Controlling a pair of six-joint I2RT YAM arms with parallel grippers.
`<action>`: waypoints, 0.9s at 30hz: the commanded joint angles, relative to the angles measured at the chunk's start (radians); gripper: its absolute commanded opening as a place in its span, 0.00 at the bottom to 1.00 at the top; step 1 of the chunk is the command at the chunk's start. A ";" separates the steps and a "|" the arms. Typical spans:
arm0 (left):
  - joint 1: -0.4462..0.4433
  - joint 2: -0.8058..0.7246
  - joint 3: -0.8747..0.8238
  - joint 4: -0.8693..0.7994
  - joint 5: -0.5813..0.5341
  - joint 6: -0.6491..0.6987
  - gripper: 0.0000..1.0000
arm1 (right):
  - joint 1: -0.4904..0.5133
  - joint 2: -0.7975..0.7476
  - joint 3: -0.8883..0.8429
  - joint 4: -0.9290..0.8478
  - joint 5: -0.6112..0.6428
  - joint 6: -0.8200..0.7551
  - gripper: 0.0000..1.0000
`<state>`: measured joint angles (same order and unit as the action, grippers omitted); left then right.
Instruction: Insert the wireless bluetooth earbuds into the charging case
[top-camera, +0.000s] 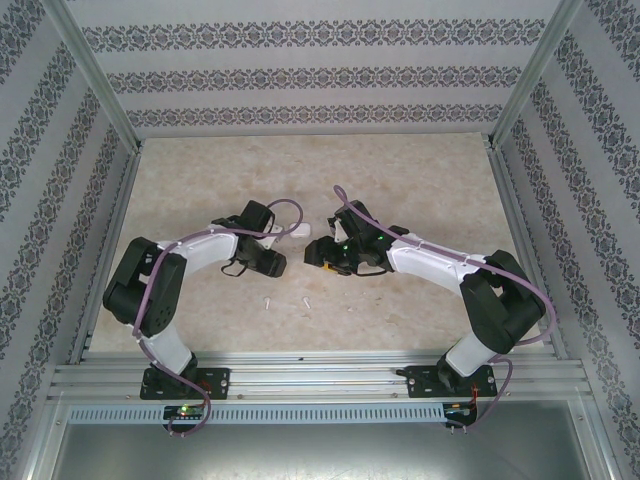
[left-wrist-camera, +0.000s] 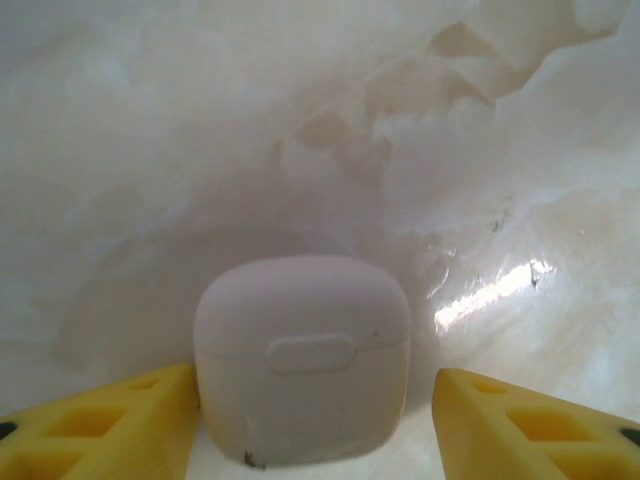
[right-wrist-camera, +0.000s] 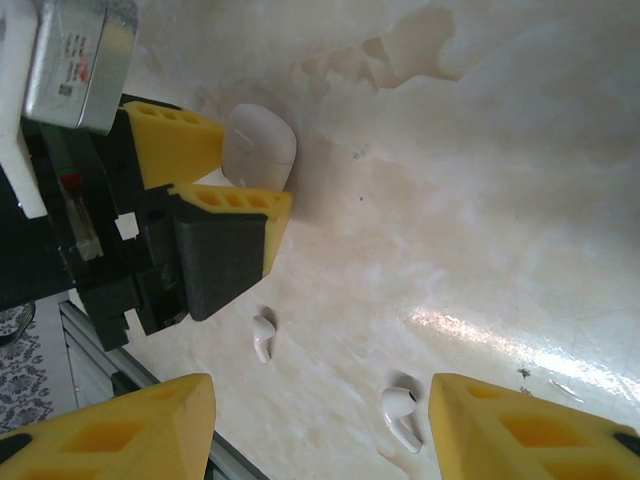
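Observation:
A white charging case (left-wrist-camera: 302, 350) with its lid closed sits on the marble table between the yellow fingers of my left gripper (left-wrist-camera: 315, 405). The left finger is against it and the right finger stands a gap away, so the jaws are open. In the top view the charging case (top-camera: 300, 230) lies just off the left gripper (top-camera: 287, 236). My right gripper (right-wrist-camera: 320, 420) hangs open over two wireless bluetooth earbuds, one earbud (right-wrist-camera: 263, 338) lying loose on the left and the other earbud (right-wrist-camera: 400, 415) close to the right finger. Nothing is between its fingers.
The two earbuds (top-camera: 268, 302) (top-camera: 306, 301) lie toward the table's front edge, some way back from the aluminium rail (top-camera: 320, 365). In the right wrist view the left gripper's yellow fingers (right-wrist-camera: 175, 140) and the case (right-wrist-camera: 258, 148) are close ahead. Patterned walls enclose the table.

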<state>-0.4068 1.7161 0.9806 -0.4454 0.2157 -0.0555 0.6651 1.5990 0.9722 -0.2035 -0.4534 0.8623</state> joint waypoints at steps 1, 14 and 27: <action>-0.010 0.022 0.029 -0.023 0.017 0.024 0.59 | -0.003 -0.020 -0.014 0.019 -0.010 0.010 0.59; -0.011 -0.123 -0.075 0.077 0.077 0.040 0.39 | -0.037 -0.040 -0.051 0.087 -0.050 0.057 0.59; -0.023 -0.390 -0.335 0.609 0.442 -0.001 0.35 | -0.041 -0.080 -0.050 0.158 -0.109 0.060 0.57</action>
<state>-0.4179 1.3613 0.6765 -0.0338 0.5346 -0.0372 0.6132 1.5360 0.9138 -0.0761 -0.5255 0.9188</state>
